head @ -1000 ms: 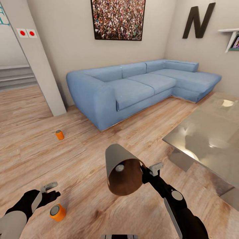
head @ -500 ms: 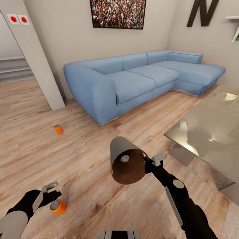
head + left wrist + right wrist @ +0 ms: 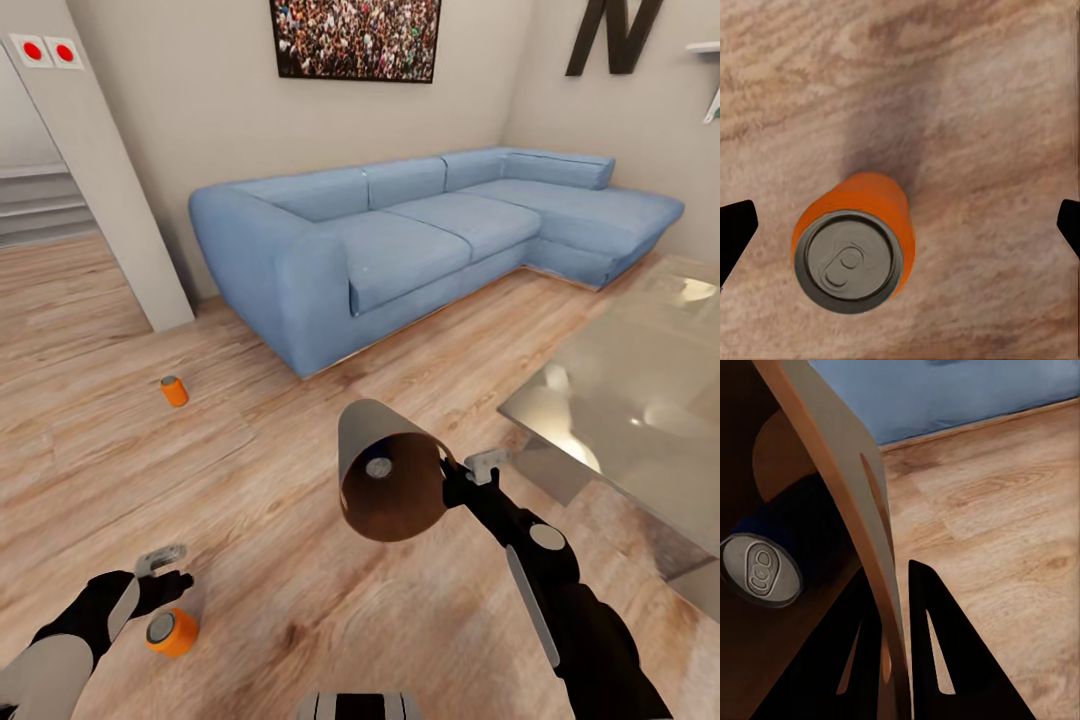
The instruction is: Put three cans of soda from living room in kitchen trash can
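**Left wrist view: near orange can sits off-centre between spread fingers**

Left wrist view looks straight down on the near orange can, upright on the wood floor, grey top facing the camera. The left gripper is spread wide, one dark tip at each edge of the picture, holding nothing; the can lies nearer one tip than the other. In the head view the same can stands just below that gripper.

A good grasp probably calls for sliding the hand sideways until the can is midway between the tips, then descending straight so the fingers bracket the body below the rim before closing. An off-centre close could push the can over and let it roll.

A second orange can stands well apart on the floor, toward the blue sofa.

The right gripper is clamped on the rim of the trash can, which hangs tilted with its mouth toward the robot. The right wrist view shows the wall pinched between the two fingers, and a dark blue can lying inside. Keeping the mouth from tipping lower should stop that can sliding out. A glass low table stands to the right.
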Available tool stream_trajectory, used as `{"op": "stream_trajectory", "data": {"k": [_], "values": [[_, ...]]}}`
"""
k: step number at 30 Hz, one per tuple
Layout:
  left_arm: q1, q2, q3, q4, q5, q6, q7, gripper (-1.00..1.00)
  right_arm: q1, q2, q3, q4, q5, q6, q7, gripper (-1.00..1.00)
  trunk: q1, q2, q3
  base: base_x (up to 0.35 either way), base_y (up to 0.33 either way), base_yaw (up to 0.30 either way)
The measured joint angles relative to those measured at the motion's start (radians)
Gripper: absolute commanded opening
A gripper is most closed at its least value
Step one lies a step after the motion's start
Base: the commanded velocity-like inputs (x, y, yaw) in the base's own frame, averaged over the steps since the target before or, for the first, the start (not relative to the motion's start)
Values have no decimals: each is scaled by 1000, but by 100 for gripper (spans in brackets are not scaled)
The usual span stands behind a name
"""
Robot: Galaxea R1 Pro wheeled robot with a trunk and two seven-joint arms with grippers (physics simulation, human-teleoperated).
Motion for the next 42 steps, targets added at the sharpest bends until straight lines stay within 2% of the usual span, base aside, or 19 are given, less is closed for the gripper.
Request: {"op": "stream_trajectory", "data": {"k": [13,42], "values": [[-1,-1,-6,-2,0,-4,6,100,1,1,9,-4,2,5,-1,-100,0,0,0,28,3,0],[-1,-1,-6,-1,0,-5,-3,100,2,3,11,-2,5,5,-2,-100,13,-7,-112,0,0,0]]}}
